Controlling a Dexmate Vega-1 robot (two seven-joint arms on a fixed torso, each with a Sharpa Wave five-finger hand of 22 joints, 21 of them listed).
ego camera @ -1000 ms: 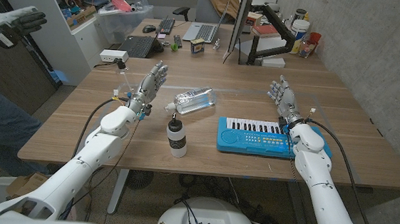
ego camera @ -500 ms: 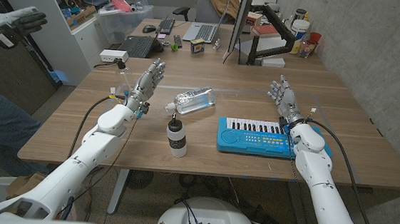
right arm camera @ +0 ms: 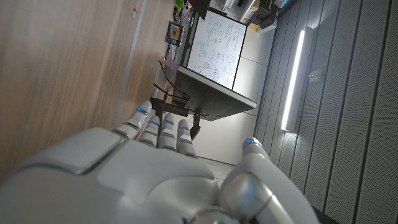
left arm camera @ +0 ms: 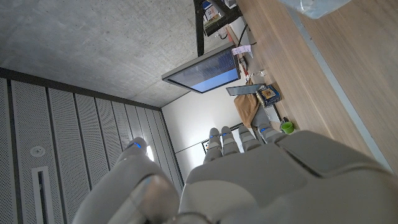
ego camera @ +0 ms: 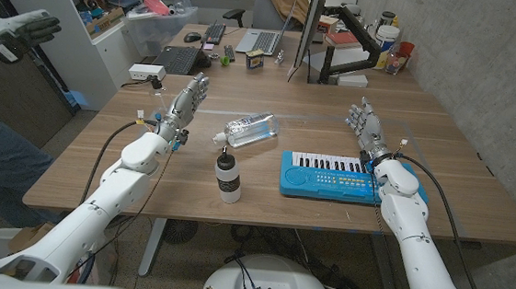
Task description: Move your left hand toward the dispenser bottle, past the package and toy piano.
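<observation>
A white dispenser bottle [ego camera: 228, 175] with a black pump top stands upright near the table's front middle. Behind it lies a clear plastic package [ego camera: 249, 129] on its side. The blue toy piano [ego camera: 327, 177] sits to the bottle's right. My left hand [ego camera: 185, 104] hovers over the table's left side, fingers straight and apart, holding nothing, left of the package and behind the bottle. In the left wrist view the left hand [left arm camera: 249, 180] shows from the palm side, with a corner of the package [left arm camera: 311, 6]. My right hand [ego camera: 366, 129] stands open behind the piano's right end.
A monitor [ego camera: 306, 28], laptops [ego camera: 180, 60] and clutter stand along the table's far edge. A white power strip [ego camera: 145, 73] lies at the far left corner. A person's gloved hand [ego camera: 16, 31] is raised at the picture's left, off the table.
My left hand has drifted a little further back and left, away from the bottle. The right hand, bottle, package and piano have not moved.
</observation>
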